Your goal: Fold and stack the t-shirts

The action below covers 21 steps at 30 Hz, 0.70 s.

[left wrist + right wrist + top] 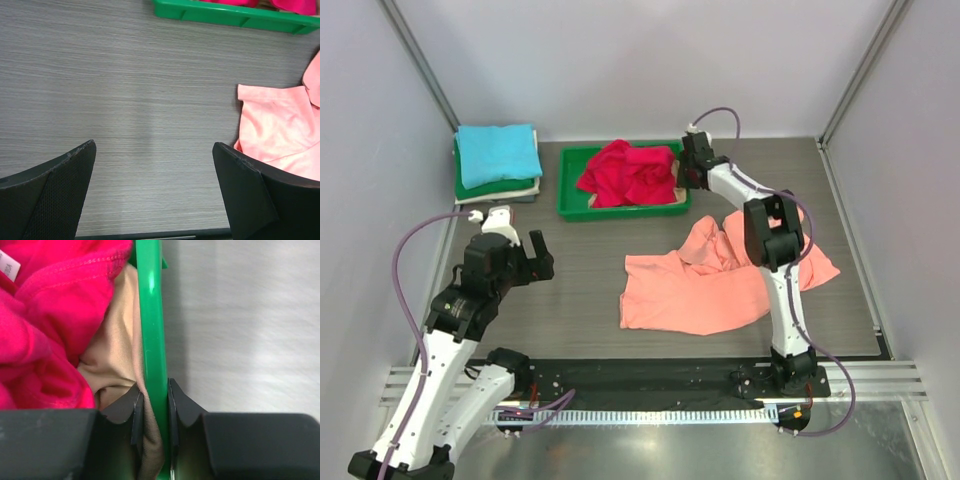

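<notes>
A large salmon-orange t-shirt (710,285) lies crumpled on the table at centre right; its left edge shows in the left wrist view (275,125). A red t-shirt (625,172) is heaped in the green tray (570,210). My right gripper (688,180) is at the tray's right wall. In the right wrist view it (154,385) is shut on the tray's rim (150,315), with a fold of beige t-shirt (117,340) pinched against it, beside the red shirt (55,305). My left gripper (542,262) is open and empty over bare table (154,145), left of the salmon shirt.
A stack of folded shirts, turquoise on top (497,152) with green and white below, sits at the back left corner. The tray's front wall (225,15) shows at the top of the left wrist view. Walls enclose the table on three sides.
</notes>
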Each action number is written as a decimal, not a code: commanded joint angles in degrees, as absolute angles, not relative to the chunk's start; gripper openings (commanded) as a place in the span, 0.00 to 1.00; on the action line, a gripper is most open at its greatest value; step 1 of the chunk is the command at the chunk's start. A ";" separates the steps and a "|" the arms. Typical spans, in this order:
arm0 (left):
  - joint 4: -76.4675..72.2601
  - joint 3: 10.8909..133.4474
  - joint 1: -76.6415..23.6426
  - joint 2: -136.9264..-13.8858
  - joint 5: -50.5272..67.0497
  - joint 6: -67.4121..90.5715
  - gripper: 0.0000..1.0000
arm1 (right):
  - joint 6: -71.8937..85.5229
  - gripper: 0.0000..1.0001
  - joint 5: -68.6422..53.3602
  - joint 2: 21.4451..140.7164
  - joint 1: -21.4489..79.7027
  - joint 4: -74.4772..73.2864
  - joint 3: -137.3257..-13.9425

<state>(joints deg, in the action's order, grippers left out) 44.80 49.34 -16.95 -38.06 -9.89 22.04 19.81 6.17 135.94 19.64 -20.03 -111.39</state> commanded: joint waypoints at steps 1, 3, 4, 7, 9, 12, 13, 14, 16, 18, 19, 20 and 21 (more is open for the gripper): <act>42.80 48.96 -16.96 -36.74 -7.74 21.80 1.00 | 27.40 0.01 14.93 124.58 11.97 -22.33 -99.55; 42.37 48.87 -16.96 -35.95 -6.42 21.71 1.00 | 33.11 0.01 17.66 120.52 7.41 -22.32 -93.37; 42.28 48.78 -16.96 -35.86 -5.98 21.62 1.00 | 34.70 0.01 18.28 115.89 5.64 -22.32 -87.34; 41.84 48.60 -16.96 -35.16 -4.31 21.36 1.00 | 41.56 0.01 19.86 109.09 -1.82 -21.98 -76.17; 41.40 48.43 -16.96 -34.89 -2.91 21.10 1.00 | 47.09 0.01 20.04 102.76 -5.87 -21.97 -71.04; 41.13 48.34 -16.96 -34.80 -1.50 20.92 1.00 | 53.33 0.01 20.47 95.99 -12.64 -21.18 -62.95; 41.05 48.34 -16.96 -34.72 -1.32 20.83 1.00 | 54.31 0.01 21.09 94.67 -14.31 -21.01 -60.58; 41.04 48.34 -16.96 -34.72 -1.06 20.83 1.00 | 55.10 0.01 21.53 92.92 -14.76 -21.09 -59.77; 40.96 48.25 -16.96 -34.63 -0.88 20.92 1.00 | 57.12 0.01 21.80 92.37 -15.38 -21.01 -58.80; 40.96 48.16 -16.96 -34.37 -0.97 21.00 1.00 | 58.96 0.01 20.92 93.59 -15.38 -20.92 -59.15; 40.87 48.08 -16.96 -34.28 -1.31 21.01 1.00 | 59.58 0.01 19.79 94.47 -15.38 -20.92 -60.28; 40.96 48.08 -16.96 -34.36 -1.41 21.09 1.00 | 59.94 0.01 19.34 95.79 -15.38 -20.83 -61.08; 40.96 47.99 -16.96 -34.28 -1.58 21.18 1.00 | 60.55 0.01 19.07 97.80 -15.47 -20.92 -61.87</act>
<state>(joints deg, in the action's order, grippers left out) 43.09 48.27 -16.95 -34.89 -2.35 21.87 56.29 22.13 95.92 -17.04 -23.07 -58.61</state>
